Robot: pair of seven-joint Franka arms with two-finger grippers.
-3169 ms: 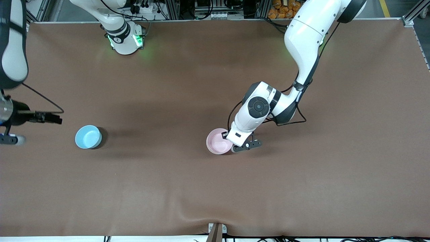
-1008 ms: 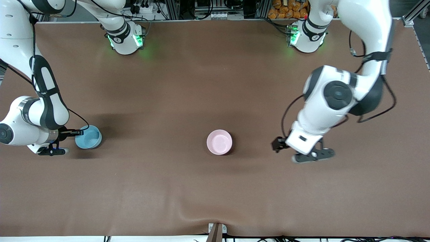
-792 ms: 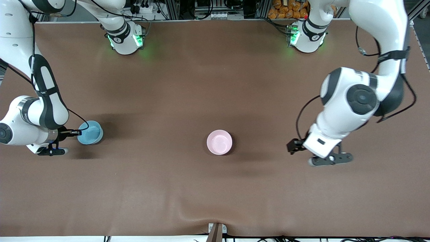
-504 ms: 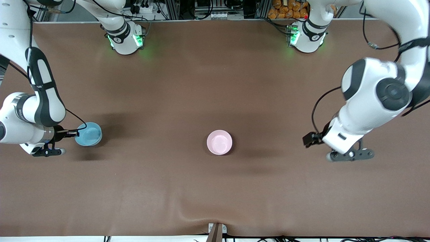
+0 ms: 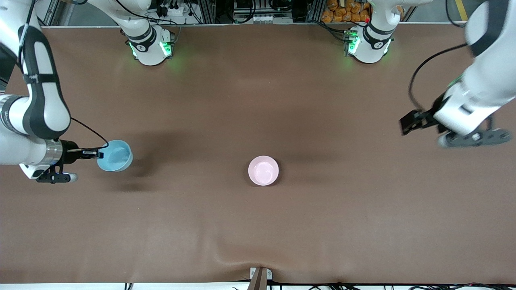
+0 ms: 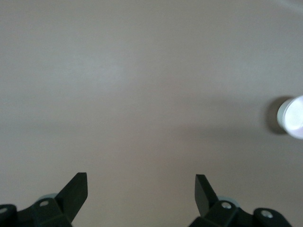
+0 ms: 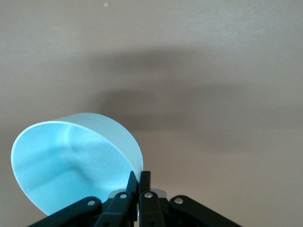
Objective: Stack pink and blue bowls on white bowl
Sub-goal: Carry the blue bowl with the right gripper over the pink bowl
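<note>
Since a moment ago the left arm has swung up and away toward its own end of the worktop (image 5: 258, 225), and the blue bowl (image 5: 115, 155) has come up off the surface, tilted, in the right gripper's (image 5: 98, 153) hold.

That right gripper is pinched tight on the blue bowl's rim, one finger inside and one outside, as the right wrist view (image 7: 138, 182) shows; the bowl (image 7: 71, 158) hangs over the worktop at the right arm's end, well apart from the pink bowl (image 5: 263, 170).

Pink bowl: resting upright in the white bowl about midway between the two arms' ends.

Left gripper (image 5: 443, 131): jaws spread wide and holding nothing, in the air well apart from the pink bowl. Its wrist view shows both fingers (image 6: 75, 189) apart over bare worktop, the pink bowl (image 6: 292, 116) at the frame's edge.
</note>
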